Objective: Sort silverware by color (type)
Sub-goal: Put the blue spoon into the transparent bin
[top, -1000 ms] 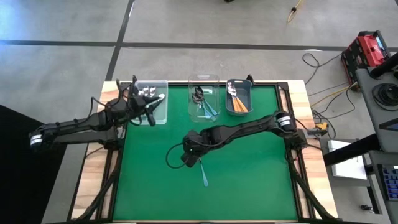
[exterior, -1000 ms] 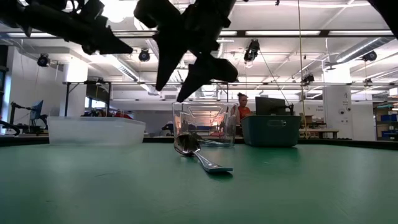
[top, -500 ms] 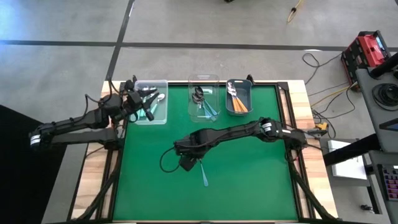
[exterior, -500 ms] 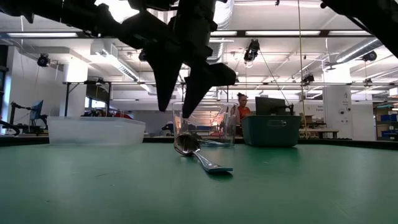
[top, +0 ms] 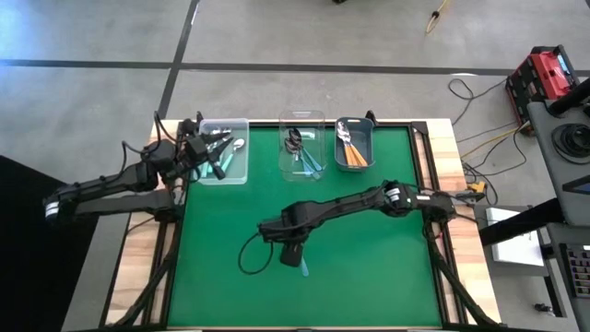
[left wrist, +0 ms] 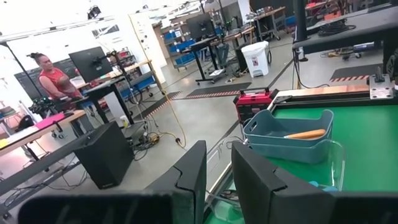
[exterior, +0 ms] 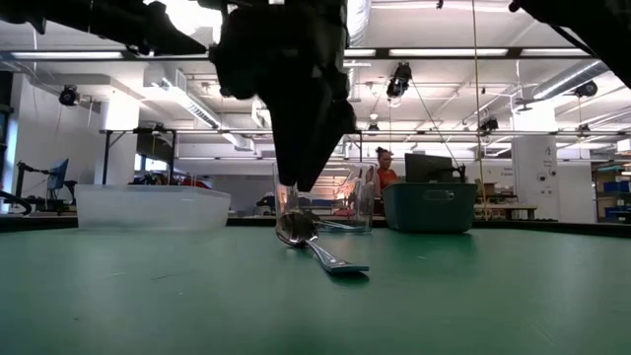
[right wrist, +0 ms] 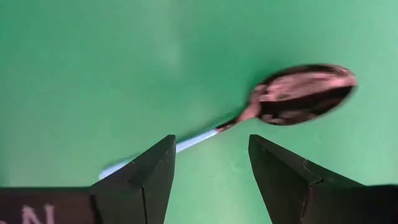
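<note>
Right claw (right wrist: pixel 208 168) stands open above the spoon (right wrist: pixel 273 109) at frame centre in the high view; lower w/ handle between fingers, then close. Left claw (left wrist: pixel 216 177) waits upper left, nearly closed, empty.

Lighting bright, even, from ceiling strip lights (exterior: pixel 449 51); arms backlit to black silhouette in low view; spoon (right wrist: pixel 303 93) slightly soft, glare on its bowl.

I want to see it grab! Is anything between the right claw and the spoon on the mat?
No. In the right wrist view, only air separates the open right gripper from the spoon.
</note>
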`<state>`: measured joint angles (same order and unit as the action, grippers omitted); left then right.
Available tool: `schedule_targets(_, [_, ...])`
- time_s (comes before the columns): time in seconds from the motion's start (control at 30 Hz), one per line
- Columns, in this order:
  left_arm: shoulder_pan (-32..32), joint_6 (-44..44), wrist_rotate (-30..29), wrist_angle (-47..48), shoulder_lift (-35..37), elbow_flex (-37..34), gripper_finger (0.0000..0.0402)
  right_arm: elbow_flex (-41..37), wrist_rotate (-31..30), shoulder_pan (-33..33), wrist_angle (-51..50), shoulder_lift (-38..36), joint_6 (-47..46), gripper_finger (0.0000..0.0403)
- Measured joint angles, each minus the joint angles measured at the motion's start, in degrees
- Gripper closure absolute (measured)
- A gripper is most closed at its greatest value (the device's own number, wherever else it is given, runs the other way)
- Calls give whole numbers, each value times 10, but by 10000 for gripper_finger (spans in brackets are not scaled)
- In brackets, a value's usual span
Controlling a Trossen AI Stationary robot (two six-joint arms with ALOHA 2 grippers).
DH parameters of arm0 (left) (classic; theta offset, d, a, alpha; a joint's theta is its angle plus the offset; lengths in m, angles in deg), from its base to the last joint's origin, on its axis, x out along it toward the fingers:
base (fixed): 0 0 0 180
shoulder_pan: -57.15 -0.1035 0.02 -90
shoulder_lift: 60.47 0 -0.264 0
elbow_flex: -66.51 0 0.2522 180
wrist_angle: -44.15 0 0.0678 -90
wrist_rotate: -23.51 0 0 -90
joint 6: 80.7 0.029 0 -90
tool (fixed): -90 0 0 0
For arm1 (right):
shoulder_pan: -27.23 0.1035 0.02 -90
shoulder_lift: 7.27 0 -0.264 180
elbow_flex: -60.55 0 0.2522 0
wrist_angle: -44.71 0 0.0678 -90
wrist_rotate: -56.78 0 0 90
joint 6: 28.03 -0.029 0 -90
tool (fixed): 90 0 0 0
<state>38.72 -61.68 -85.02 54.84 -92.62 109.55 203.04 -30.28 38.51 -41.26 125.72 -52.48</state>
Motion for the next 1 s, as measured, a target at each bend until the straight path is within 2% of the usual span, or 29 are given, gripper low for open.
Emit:
schedule_targets(0.1, [0, 0, 0, 8, 10, 0, 343, 0, -10, 5, -2, 0, 49, 209])
schedule_targets(0.27, [0, 13, 0, 37, 38, 0, 343, -4, -57, 5, -10, -1, 38, 209])
schedule_targets(0.5, [0, 13, 0, 48, 99, -1, 343, -20, -74, 8, -10, -1, -191, 209])
schedule_targets(0.7, [0, 9, 0, 51, 131, -7, 343, -33, -48, 5, -10, -1, -340, 209])
schedule_targets(1.0, [0, 0, 0, 51, 139, -8, 343, -54, -44, -3, 26, -1, -375, 209])
